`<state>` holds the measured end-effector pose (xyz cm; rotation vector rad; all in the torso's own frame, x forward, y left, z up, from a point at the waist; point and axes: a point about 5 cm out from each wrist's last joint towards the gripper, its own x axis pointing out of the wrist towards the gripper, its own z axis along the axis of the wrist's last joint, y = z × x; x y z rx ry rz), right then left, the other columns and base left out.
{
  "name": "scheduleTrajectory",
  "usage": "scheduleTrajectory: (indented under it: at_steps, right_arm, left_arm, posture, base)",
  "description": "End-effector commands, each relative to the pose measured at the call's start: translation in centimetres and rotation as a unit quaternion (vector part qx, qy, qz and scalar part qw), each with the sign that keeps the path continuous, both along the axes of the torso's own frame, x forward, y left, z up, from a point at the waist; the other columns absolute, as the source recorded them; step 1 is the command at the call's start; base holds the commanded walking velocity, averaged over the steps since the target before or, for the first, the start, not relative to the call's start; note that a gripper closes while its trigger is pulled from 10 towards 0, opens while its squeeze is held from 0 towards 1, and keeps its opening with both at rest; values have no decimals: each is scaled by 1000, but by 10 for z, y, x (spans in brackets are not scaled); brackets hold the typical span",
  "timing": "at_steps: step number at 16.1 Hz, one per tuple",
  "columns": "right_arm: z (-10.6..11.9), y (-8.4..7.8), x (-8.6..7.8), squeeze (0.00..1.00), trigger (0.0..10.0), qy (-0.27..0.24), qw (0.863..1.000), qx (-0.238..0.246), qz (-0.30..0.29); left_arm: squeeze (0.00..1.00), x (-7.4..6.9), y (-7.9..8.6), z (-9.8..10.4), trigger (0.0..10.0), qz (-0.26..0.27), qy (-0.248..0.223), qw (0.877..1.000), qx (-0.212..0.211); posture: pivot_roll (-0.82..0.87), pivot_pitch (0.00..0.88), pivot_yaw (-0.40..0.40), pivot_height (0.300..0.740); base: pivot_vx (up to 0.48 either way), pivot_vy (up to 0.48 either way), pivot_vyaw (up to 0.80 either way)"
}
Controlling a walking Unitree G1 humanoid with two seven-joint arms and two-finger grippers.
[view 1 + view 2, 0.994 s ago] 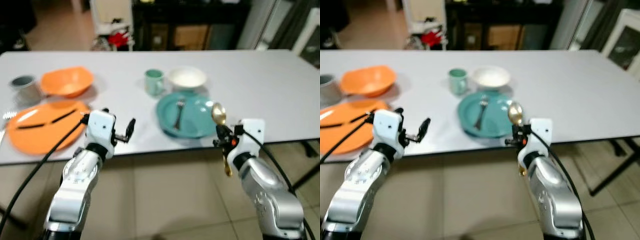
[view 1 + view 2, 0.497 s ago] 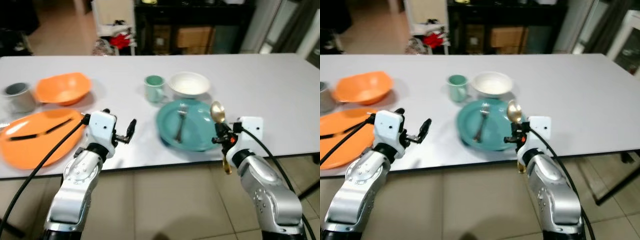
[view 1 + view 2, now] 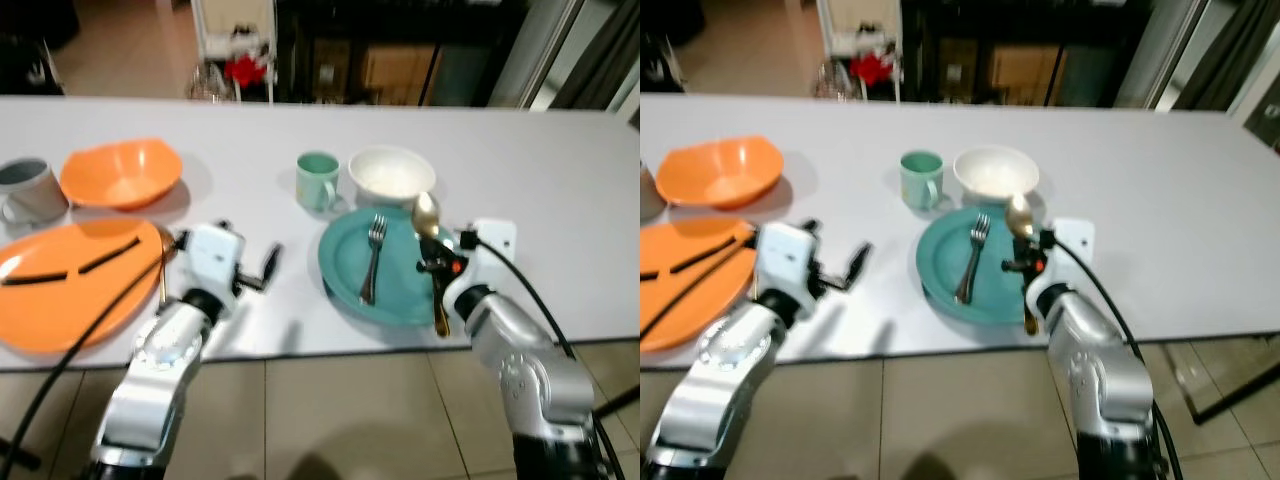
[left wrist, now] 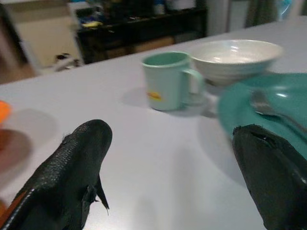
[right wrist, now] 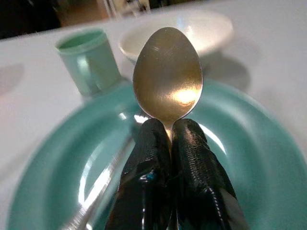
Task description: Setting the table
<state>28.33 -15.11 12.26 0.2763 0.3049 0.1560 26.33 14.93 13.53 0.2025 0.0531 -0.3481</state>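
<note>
Right gripper [image 3: 432,262] has its fingers [image 5: 194,163] pressed together on the neck of a gold spoon [image 5: 168,76], bowl up and forward, handle hanging below the wrist toward the table edge. Spoon sits over the right rim of the teal plate [image 3: 400,290]. A fork [image 3: 372,262] already lies on that plate, left of centre. Mint mug [image 3: 318,181] and white bowl [image 3: 391,174] stand just behind the plate, close together.

Left gripper [image 3: 262,272] hovers over bare table [image 3: 560,170] left of the plate, fingers [image 4: 76,167] spread, holding nothing.

Off to the robot's left: orange plate [image 3: 50,300] with two dark strips on it, probably tape, plus an orange bowl [image 3: 120,175] and a grey cup [image 3: 28,188].

Risks from here, as judged:
- Grip is only a thin pinch at the spoon's neck. Long handle below acts as a lever, so the spoon could pivot or slip on release.
- Handle end is near the table edge. Lowering without moving inward could snag it or drop the spoon off the table.
- Spoon bowl points toward the white bowl and mug. Overshooting forward could knock them.
- Setting it on the plate's sloped rim could let it slide into the fork.
</note>
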Motion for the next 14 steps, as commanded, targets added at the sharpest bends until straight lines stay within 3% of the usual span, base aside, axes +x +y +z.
scheduleTrajectory:
  at_steps: [1,5,6,11,14]
  right_arm:
    - [5,2,5,0,10000,-3,1000,18,0]
    - [-1,4,39,0,10000,51,998,17,-26]
    - [-7,1,50,0,10000,82,995,15,-48]
    - [-10,4,78,0,10000,118,990,6,-78]
    - [-16,0,80,0,10000,133,985,-8,-107]
  left_arm:
    - [35,-1,0,6,10000,-17,-4,1000,-2]
    - [35,-1,-3,15,10000,-116,13,993,24]
    - [35,-3,-7,20,10000,-161,20,986,28]
    - [31,-11,-10,31,10000,-230,44,972,37]
    - [31,-17,-12,29,10000,-246,56,967,35]
  posture:
    - [55,0,-51,740]
    - [61,0,-35,740]
    - [67,0,-37,740]
    - [76,3,-44,740]
    - [79,10,-52,740]
  base:
    - [0,0,0]
    - [0,0,0]
    - [0,0,0]
    - [0,0,0]
    - [0,0,0]
